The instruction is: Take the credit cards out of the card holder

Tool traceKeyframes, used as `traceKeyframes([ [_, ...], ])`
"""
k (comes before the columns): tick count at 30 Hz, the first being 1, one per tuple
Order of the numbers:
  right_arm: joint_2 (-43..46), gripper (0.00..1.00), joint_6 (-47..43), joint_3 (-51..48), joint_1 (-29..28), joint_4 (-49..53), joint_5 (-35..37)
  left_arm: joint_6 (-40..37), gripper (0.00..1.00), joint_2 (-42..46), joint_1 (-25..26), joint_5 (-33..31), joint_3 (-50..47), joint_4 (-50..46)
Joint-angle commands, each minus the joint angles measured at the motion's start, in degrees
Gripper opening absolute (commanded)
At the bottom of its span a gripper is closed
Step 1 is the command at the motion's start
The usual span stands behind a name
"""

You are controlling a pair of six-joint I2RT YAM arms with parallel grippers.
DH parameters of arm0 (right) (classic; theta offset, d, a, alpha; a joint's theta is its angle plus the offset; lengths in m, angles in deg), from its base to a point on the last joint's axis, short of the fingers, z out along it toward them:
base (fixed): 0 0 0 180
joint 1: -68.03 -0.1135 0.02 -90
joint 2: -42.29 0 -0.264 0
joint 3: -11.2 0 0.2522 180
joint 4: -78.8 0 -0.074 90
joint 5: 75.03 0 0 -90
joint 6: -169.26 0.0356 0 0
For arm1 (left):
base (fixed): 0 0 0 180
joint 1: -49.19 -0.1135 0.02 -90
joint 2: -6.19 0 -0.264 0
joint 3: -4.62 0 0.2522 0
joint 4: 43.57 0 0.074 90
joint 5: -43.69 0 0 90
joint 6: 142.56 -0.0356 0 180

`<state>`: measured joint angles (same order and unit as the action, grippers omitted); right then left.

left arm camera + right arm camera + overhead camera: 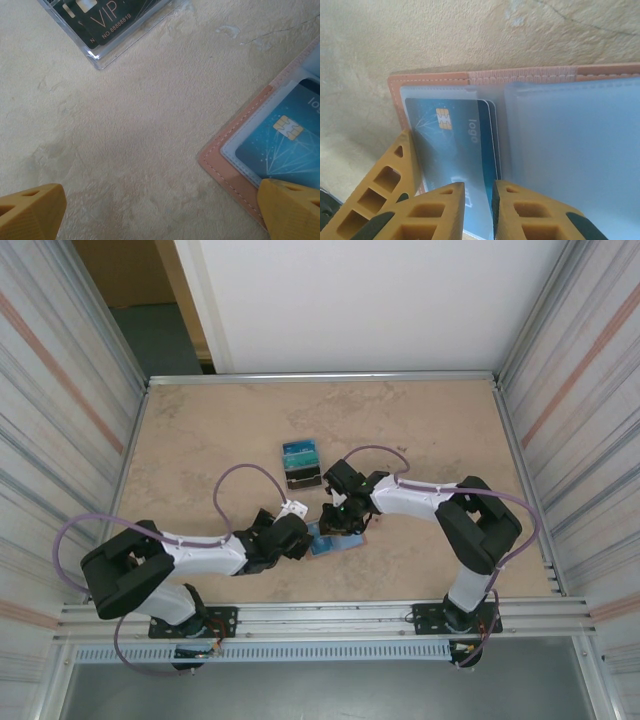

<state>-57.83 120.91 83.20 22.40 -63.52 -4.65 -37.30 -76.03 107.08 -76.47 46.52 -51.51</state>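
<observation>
Right gripper [479, 200] is down on the card holder [520, 75] — jaws drawn in to a thin slit.

The card holder lies open and flat on the table [140, 130] between the 2 arms, with its pink stitched edge along the top and cloudy plastic sleeves inside. The right gripper's 2 yellow fingertips [445, 205] sit nearly together, right over the lower end of a blue card [455, 145] with a gold chip. That card is tucked in the left sleeve, and a 2nd card's edge peeks out behind it — whether the tips actually pinch anything, I can't tell. Left gripper [160, 212] stands wide and holds nothing, 1 tip above bare table, the other over the card holder's pink corner. A clear case [107, 35] with a dark VIP card lies apart from it.
</observation>
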Motion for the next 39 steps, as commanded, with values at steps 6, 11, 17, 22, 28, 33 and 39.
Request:
traceKeyframes([
  [6, 1.49, 0.22, 1.41, -2.51, 1.14, -0.13, -0.69, -0.07, 0.99, -1.12, 0.73, -2.30, 1.48, -3.04],
  [11, 1.16, 0.22, 1.85, -3.96, 1.76, -2.75, -2.77, -0.31, 0.99, -1.28, 0.82, -2.75, 1.74, -3.75],
  [17, 1.49, 0.20, 4.07, -7.47, 2.82, -10.86, -9.54, -0.42, 0.99, -1.51, 0.91, -3.25, 2.04, -4.66],
  [22, 2.79, 0.19, 4.86, -9.02, 3.62, -14.61, -12.79, -0.60, 0.99, -1.76, 1.00, -3.34, 2.29, -4.93],
  [28, 4.76, 0.17, 6.32, -11.46, 4.90, -19.59, -16.15, -0.34, 0.99, -2.25, 1.26, -3.68, 2.80, -5.38],
  [33, 5.96, 0.13, 6.65, -12.90, 5.84, -21.04, -16.84, -0.33, 0.99, -2.67, 1.30, -3.87, 3.06, -5.82],
  [39, 5.93, 0.11, 8.05, -14.47, 6.28, -24.73, -18.49, -0.32, 0.99, -2.93, 1.41, -4.21, 3.23, -6.08],
])
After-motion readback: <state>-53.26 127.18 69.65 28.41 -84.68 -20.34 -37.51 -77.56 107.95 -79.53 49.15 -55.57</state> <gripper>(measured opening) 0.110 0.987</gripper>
